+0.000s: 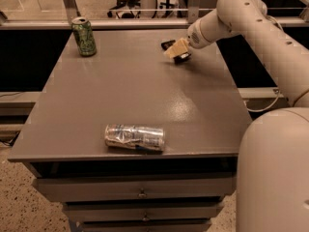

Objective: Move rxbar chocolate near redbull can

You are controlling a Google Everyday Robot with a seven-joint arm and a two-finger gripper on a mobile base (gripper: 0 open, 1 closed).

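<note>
Gripper (176, 51) at far right of worktop (120, 91), on bar (168, 44); whether clamped, cannot tell. Silver can (134, 137) lies on its side at front edge, green can (84, 36) upright far-left; open surface between.

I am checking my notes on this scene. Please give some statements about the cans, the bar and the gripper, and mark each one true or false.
1. The redbull can lies on its side near the front edge of the table. True.
2. The green can lies flat in the middle of the table. False: it stands upright at the far left corner.
3. The gripper is at the far right part of the table, at the rxbar chocolate. True.
4. The rxbar chocolate rests beside the redbull can. False: the two are at opposite ends of the table.
</note>
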